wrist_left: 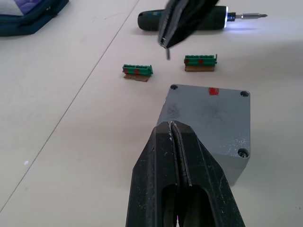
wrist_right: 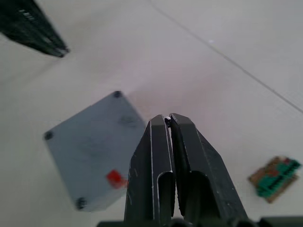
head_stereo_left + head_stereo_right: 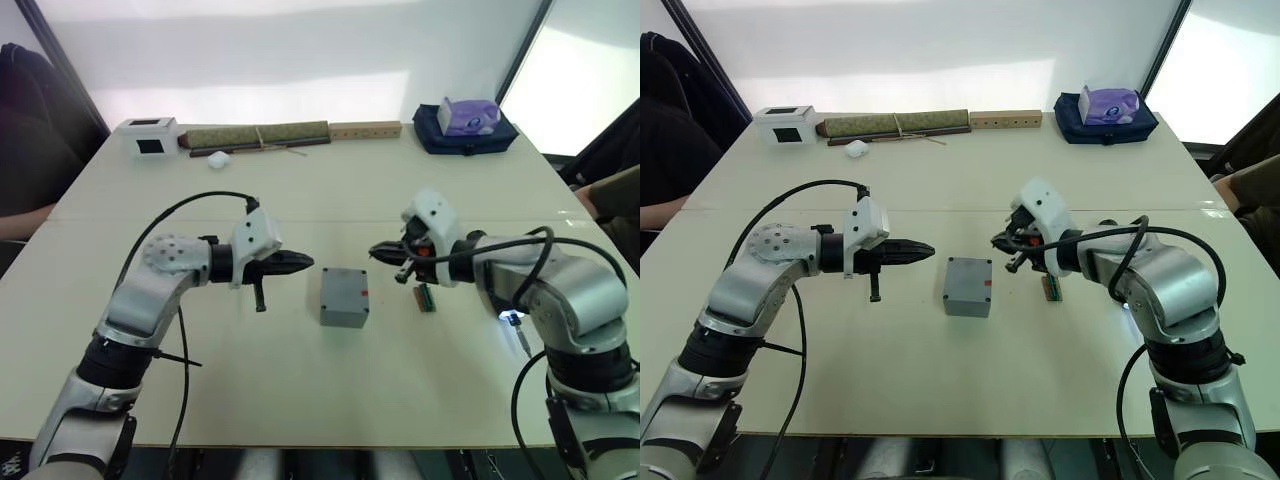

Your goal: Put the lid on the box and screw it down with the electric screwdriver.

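Left gripper (image 3: pixel 305 264) and right gripper (image 3: pixel 377 252): both closed, fingers pressed together, left empty, right holding something tiny, hovering either side of the box (image 3: pixel 344 296), lid (image 1: pixel 208 111) on. Electric screwdriver (image 1: pixel 189 20) beyond, tip lit.

The right gripper (image 2: pixel 168 120) hangs over the pale worktop (image 2: pixel 236 42), fingers pressed together — something tiny and pale between their tips. Beside them sits the grey box (image 2: pixel 90 146), lid on — a green connector block (image 2: pixel 276 177) lies apart.
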### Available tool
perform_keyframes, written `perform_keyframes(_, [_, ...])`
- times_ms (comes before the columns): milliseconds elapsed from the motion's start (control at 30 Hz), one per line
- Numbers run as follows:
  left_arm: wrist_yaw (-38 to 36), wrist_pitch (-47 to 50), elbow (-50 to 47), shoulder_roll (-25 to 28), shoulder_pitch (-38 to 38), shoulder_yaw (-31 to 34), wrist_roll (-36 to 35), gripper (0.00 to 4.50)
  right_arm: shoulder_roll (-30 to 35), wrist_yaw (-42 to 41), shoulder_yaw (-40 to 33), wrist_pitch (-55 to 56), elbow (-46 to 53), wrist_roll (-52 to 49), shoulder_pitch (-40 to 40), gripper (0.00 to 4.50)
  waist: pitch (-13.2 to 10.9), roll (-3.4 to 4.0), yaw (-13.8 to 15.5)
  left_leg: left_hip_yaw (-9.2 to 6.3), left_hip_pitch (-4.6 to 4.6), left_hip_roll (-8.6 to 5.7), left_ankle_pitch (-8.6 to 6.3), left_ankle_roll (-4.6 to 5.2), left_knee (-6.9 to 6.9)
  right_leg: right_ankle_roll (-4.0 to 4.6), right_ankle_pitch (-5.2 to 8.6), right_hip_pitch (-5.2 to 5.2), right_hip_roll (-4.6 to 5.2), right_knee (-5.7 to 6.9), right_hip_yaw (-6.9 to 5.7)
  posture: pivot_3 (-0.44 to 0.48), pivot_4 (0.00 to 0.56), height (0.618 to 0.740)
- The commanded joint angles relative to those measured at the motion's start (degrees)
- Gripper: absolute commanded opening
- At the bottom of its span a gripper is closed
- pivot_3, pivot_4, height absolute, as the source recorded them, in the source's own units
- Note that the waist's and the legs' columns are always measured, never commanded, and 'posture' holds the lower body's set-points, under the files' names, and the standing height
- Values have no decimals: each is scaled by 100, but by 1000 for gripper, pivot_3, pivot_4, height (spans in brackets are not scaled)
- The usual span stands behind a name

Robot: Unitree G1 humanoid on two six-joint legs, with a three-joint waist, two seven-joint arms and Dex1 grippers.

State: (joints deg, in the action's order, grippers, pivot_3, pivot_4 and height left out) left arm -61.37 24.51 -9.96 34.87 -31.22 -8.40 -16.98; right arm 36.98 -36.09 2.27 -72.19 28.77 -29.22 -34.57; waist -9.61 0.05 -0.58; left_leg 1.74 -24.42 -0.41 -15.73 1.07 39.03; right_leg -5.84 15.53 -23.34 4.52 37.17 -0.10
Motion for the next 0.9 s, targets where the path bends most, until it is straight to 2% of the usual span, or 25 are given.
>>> perform_keyframes(33, [-14, -15, -228, 38, -58, 48, -101, 0, 2, 152, 98, 98, 134, 35, 25, 79, 0, 0, -4, 0, 0, -2, 0, 0, 0, 0, 0, 0, 2, -1, 0, 0, 150, 740])
perform_keyframes(433, [-35, 85, -460, 92, 7, 83, -234, 0, 90, 242, 463, 485, -139, 228, 173, 79, 0, 0, -10, 0, -1, -3, 0, 0, 0, 0, 0, 0, 3, -3, 0, 0, 150, 740])
perform_keyframes(900, [80, 188, -539, 73, -10, 63, -264, 0, 109, 214, 541, 708, -387, 382, 150, 79, -1, -1, -9, 0, -1, -3, 0, 0, 0, 0, 0, 0, 0, -2, -2, 0, 150, 740])
